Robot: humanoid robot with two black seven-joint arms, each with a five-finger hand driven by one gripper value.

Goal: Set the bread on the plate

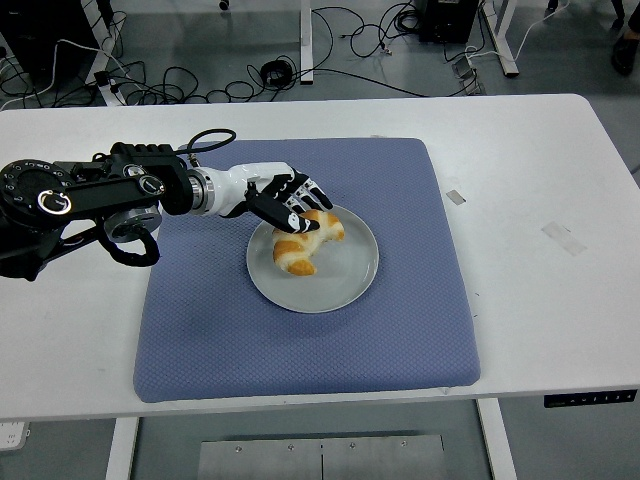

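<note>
Nearest us, the blue mat (300,350) covers the middle of the white table (540,300), and on it sits the grey plate (345,285). The bread (300,245) lies over the plate's left half, apparently touching it. Our left hand (285,200) curls its fingers (300,197) over the bread's upper end, gripping it. Our right arm is out of view. We judge the release to be the risk: if the fingers open unevenly or drag sideways on lifting away, the bread could roll off the plate's left rim onto the mat.
</note>
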